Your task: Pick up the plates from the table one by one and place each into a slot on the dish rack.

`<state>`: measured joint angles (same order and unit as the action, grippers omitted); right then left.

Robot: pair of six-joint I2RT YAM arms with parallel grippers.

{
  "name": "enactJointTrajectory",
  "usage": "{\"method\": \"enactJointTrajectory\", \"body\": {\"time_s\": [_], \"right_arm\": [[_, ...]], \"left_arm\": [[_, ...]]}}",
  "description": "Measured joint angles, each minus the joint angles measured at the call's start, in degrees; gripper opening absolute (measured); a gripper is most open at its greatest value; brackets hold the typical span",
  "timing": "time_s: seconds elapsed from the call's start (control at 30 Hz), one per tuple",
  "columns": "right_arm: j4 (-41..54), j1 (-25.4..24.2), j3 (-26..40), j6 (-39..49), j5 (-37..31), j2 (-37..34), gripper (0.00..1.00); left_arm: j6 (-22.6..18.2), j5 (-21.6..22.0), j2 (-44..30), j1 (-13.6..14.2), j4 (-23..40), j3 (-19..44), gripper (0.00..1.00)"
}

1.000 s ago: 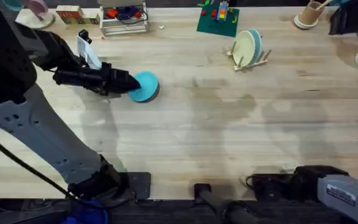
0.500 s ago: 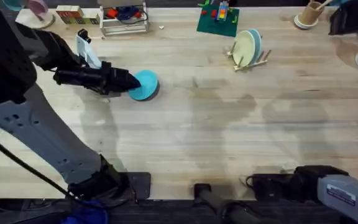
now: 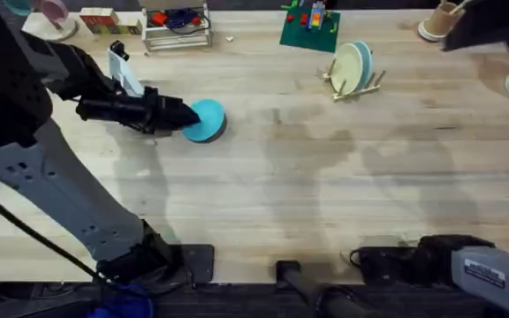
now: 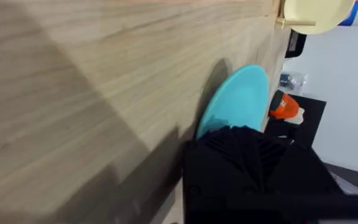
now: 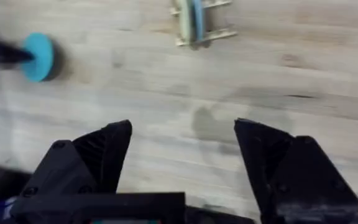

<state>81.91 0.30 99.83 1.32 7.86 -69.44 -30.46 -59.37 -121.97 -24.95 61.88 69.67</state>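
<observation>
Compared with a second ago, we see the left gripper (image 3: 184, 117) and the turquoise plate (image 3: 207, 121) in the same spot; only the dark shape at the far right edge of the table (image 3: 325, 203) has spread inward, toward the paper cup (image 3: 436, 25).

Starting from our left side, the left arm reaches out low and nearly level over the table, its black fingers closed on the near edge of the turquoise plate, which lies just ahead of the fingertips. In the left wrist view the plate (image 4: 235, 99) shows its broad face at a slant against the wood, with the gripper body dark across it. Beyond this gripper, well apart, stand a white frame stand (image 3: 177, 26) with cables and a row of small blocks (image 3: 109, 19).

Farther right, well ahead of the left gripper, the dish rack (image 3: 353, 81) holds a cream-green plate (image 3: 348, 67) and a light blue plate (image 3: 363, 64) upright in its slots. A green board (image 3: 309, 31) lies behind the rack.

On the right, the right gripper (image 5: 182, 155) hangs high over bare wood, fingers spread wide apart, the rack (image 5: 199, 22) far ahead of it.
</observation>
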Motion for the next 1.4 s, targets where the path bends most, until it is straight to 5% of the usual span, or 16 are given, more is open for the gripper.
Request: {"method": "enactJointTrajectory", "body": {"time_s": [0.5,0.87,1.4], "right_arm": [[-3.5,3.4,0.0,-7.5,17.5,-16.4,0.994],[-15.0,16.9,0.0,-13.0,19.3,-26.5,0.994],[-25.2,28.0,0.0,-15.1,19.4,-38.2,0.993]], "left_arm": [[0.0,0.0,0.0,0.0,0.0,0.0,0.041],[0.0,0.0,0.0,0.0,0.0,0.0,0.040],[0.0,0.0,0.0,0.0,0.0,0.0,0.040]]}}
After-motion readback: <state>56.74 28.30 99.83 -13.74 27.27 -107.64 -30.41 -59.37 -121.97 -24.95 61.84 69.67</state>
